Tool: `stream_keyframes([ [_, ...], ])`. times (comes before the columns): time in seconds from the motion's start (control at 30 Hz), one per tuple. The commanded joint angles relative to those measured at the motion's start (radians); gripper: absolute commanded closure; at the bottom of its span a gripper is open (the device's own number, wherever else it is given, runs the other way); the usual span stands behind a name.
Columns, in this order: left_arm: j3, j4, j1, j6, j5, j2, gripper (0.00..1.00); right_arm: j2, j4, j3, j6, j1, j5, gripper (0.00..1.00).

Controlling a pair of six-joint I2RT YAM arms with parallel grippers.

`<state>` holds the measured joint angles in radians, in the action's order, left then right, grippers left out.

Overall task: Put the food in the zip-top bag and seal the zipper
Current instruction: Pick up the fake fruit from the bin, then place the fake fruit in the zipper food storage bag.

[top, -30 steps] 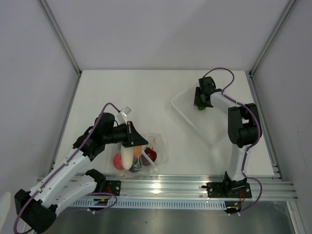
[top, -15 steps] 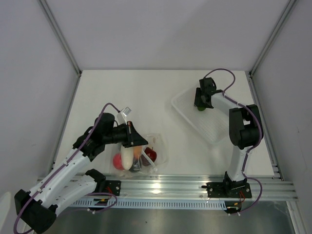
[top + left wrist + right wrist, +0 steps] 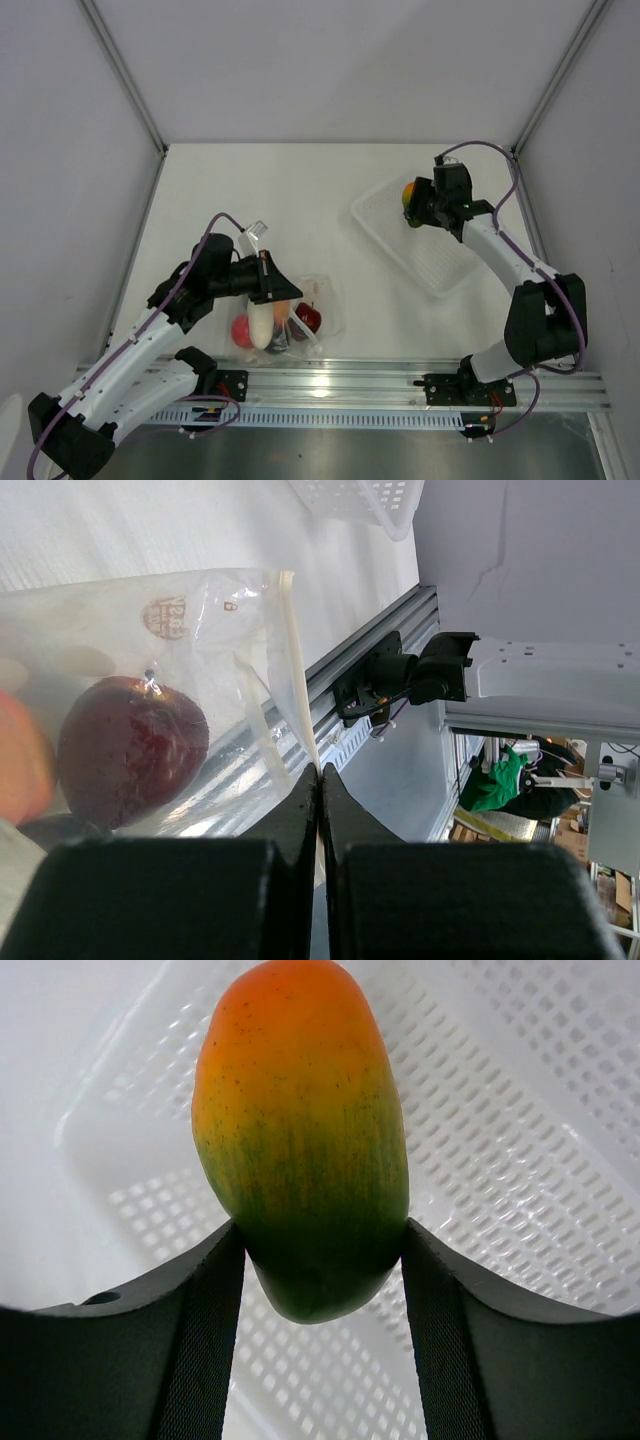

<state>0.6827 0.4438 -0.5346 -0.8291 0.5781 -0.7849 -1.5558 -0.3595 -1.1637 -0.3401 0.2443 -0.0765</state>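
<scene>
The right fingers [image 3: 195, 1350] clamp the orange-green toy mango [image 3: 300, 1150] over the clear perforated tray [image 3: 520, 1110]; the left fingers [image 3: 292, 820] pinch the rim of the crinkly clear bag [image 3: 210, 610]. Held by its green end, the rounded mango may slip

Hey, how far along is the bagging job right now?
Done: the red apple, white radish and a dark red piece appear to lie inside the zip-top bag. In hand: the left gripper pinches the bag's edge, and the right gripper holds the mango over the tray. Left: bring the mango over, drop it in, then press the zipper shut.
</scene>
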Motion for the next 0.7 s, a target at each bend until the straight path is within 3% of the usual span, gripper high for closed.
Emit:
stream_keyframes([
  [0.0,0.002,-0.010,-0.005,0.013,-0.007,0.013,0.99,0.117,-0.021,0.038,-0.030,0.000,0.136,1.00],
  [0.3,0.011,-0.019,-0.004,0.015,-0.009,-0.005,0.99,0.364,-0.143,0.105,-0.005,0.142,0.268,1.00],
  [0.53,0.035,0.015,-0.005,0.028,-0.017,0.001,0.99,0.484,-0.255,0.156,0.078,0.256,0.542,1.00],
  [0.67,0.035,0.019,-0.004,0.027,-0.020,0.001,1.00,0.540,-0.301,0.190,0.089,0.416,0.554,1.00],
])
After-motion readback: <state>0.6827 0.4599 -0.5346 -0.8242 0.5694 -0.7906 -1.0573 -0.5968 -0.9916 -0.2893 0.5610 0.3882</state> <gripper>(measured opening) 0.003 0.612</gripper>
